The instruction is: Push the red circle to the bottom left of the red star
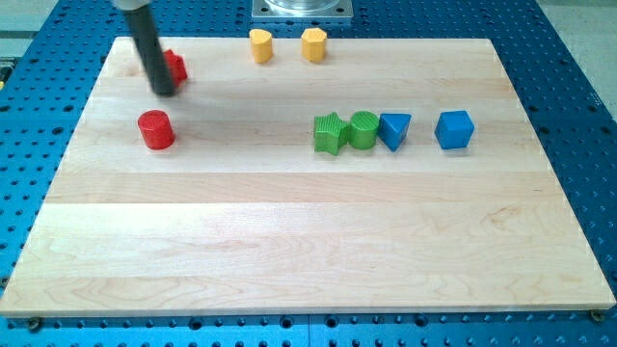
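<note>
The blue perforated table (559, 58) is the largest thing here, a metal sheet dotted with rows of small holes, showing on all sides of the board. On it lies the wooden board (308, 231), pale, smooth planks with a faint grain running left to right. I can read no writing, label or brand on anything.

At the view's top, at about twelve o'clock from the board's middle, a grey metal base plate (302, 9) sits just past the board's edge.

My rod (147, 43) comes in from the top at roughly eleven o'clock, a straight dark cylinder leaning slightly, and my tip (166, 93) rests at the board near its upper left corner. I have no claw to open or close, so I hold nothing; the rod only pushes.

The red star (175, 66) is partly hidden behind my rod, touching it on the rod's right side, so its shape is hard to make out. The red circle (155, 129), a short glossy cylinder, stands at about six o'clock from my tip, near it but apart.

At three o'clock across the board runs a row: a green star (330, 134) touching a green cylinder (363, 129), which touches a blue triangular block (394, 129), and then a blue cube (454, 129) set a little apart.

Near the top edge, two yellow blocks stand beside each other without touching: a yellow rounded block (260, 44) and a yellow hexagonal block (313, 44).
</note>
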Action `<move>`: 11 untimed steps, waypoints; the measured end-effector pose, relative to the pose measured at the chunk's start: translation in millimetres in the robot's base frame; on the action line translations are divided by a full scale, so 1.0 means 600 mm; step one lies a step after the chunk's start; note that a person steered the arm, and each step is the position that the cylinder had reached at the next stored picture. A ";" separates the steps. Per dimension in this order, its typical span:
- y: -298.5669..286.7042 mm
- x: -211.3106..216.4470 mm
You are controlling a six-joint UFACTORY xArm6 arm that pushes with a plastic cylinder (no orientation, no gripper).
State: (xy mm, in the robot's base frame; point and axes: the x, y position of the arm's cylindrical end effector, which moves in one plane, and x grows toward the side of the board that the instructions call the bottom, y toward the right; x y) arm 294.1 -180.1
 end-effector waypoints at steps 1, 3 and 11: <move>0.025 -0.025; -0.053 -0.050; -0.206 0.247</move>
